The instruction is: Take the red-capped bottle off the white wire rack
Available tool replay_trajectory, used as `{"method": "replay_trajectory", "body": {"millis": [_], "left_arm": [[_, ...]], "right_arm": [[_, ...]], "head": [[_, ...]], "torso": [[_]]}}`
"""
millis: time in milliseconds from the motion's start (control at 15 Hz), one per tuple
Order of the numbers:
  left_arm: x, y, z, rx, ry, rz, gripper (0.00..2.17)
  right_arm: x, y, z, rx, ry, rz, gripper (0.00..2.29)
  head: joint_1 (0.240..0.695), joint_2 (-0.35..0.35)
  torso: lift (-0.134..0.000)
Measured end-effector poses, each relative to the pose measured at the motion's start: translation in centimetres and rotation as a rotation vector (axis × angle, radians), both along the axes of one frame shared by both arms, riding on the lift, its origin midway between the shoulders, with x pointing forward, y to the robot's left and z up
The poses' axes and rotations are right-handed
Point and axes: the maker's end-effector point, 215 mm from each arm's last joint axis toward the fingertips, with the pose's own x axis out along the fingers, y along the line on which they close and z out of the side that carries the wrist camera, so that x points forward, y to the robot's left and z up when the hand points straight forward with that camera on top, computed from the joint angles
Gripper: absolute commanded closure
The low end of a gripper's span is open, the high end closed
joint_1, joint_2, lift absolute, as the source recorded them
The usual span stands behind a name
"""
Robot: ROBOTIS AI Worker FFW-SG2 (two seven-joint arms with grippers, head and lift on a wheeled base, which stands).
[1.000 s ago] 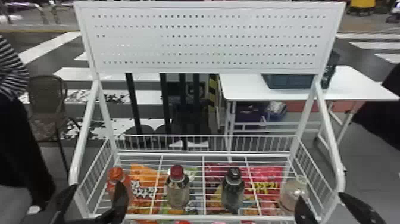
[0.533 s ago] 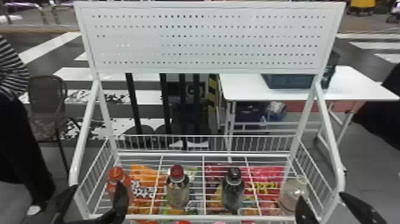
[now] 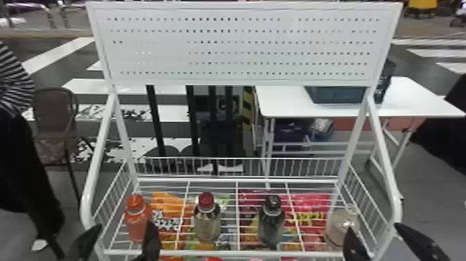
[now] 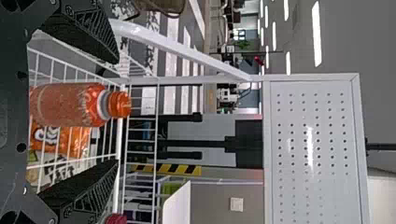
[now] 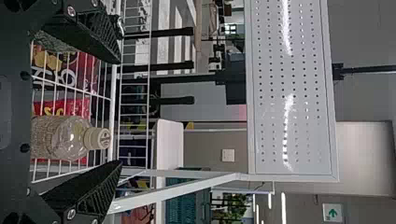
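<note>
Four bottles stand upright in a row on the rack (image 3: 237, 180). The red-capped bottle (image 3: 207, 224) is second from the left, between the orange bottle (image 3: 137, 222) and the dark-capped bottle (image 3: 272, 222). Left gripper (image 3: 124, 226): fingers wide apart, empty, at the rack's left front. I judge this spread is meant to admit a bottle's width. Right gripper (image 3: 374, 229): also wide apart and empty, at the right front, near the pale bottle (image 3: 341, 227).

The left gripper lines up with the orange bottle; I should shift it right before advancing, or a finger may tip that bottle. The front rail (image 3: 180, 253) calls for a raised approach. Snack bags (image 3: 312, 206) lie below the wires; the perforated panel (image 3: 242, 45) stands above, behind.
</note>
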Motion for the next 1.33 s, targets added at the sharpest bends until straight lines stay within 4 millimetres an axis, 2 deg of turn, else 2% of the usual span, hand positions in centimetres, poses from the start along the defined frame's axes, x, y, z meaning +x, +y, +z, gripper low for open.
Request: {"method": "replay_trajectory", "body": {"millis": [133, 333, 600, 800, 1067, 1333], "left_arm": [[-0.5, -2.5, -2.5, -0.034, 0.012, -0.032, 0.13], [-0.5, -7.0, -4.8, -0.099, -0.037, -0.079, 0.1], [1.2, -11.5, -8.6, -0.112, -0.022, -0.121, 0.11], [3.4, -12.6, -9.9, -0.119, -0.026, -0.113, 0.0], [5.5, -13.8, -9.0, -0.114, -0.067, -0.148, 0.0], [7.8, -15.1, -10.9, -0.063, -0.019, -0.2, 0.0]], "right_arm": [[0.1, 0.0, -0.1, 0.001, 0.001, 0.0, 0.12], [0.2, 0.1, -0.2, 0.002, 0.002, -0.001, 0.12], [0.2, 0.1, -0.4, 0.003, 0.005, -0.003, 0.12], [0.1, 0.0, -0.7, 0.002, 0.01, -0.003, 0.12], [0.1, 0.0, -0.9, -0.002, 0.013, -0.003, 0.12], [0.1, -0.1, -0.9, -0.005, 0.015, -0.003, 0.12]], "head": [[0.499, 0.0], [0.499, 0.0], [0.499, 0.0], [0.499, 0.0], [0.499, 0.0], [0.499, 0.0]], "torso": [[0.0], [0.0], [0.0], [0.0], [0.0], [0.0]]}}
